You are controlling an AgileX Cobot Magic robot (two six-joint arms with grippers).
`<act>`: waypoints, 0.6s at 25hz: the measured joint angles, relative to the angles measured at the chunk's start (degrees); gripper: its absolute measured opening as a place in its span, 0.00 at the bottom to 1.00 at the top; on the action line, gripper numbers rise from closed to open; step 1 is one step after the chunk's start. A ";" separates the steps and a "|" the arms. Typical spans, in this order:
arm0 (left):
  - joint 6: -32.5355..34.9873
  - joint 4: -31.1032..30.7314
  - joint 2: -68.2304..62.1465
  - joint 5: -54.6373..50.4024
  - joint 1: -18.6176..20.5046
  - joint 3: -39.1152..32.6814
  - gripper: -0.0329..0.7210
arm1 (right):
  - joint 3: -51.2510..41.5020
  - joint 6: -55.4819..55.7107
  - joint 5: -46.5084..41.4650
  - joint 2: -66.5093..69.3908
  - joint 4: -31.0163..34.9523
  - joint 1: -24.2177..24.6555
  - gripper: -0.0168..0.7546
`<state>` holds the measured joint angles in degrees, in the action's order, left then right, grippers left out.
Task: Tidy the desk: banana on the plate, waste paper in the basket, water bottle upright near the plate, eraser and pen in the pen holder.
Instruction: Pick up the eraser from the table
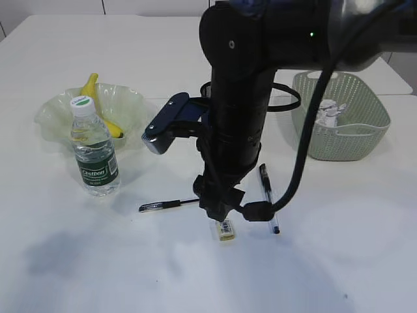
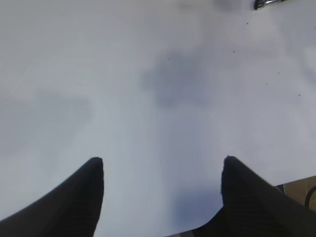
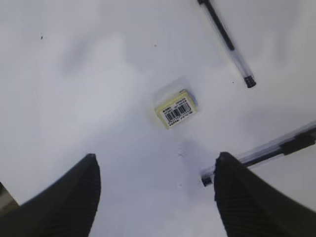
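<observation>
Both tools are held wide open and empty. The right tool is poised above the eraser, which lies on the surface between two pens. The left tool is seen over bare surface. The banana lies on the plate far left, the bottle upright just in front; paper sits in the basket far right.

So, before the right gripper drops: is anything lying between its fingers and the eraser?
No. In the right wrist view, only bare white table lies between the open right gripper and the eraser; one pen lies off to the side, the other's end reaches under the right-hand finger.
</observation>
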<state>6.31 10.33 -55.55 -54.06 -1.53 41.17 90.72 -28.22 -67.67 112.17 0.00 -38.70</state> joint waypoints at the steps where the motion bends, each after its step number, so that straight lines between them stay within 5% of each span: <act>1: 0.00 0.00 0.00 0.00 0.00 0.00 0.74 | 0.00 2.95 0.35 0.14 0.00 0.00 0.72; 15: 0.00 0.87 0.00 -0.26 0.00 0.00 0.73 | 0.00 32.76 1.95 8.23 0.00 0.00 0.72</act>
<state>6.31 11.20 -55.55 -54.33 -1.53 41.17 90.72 4.54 -65.73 120.40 0.00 -38.70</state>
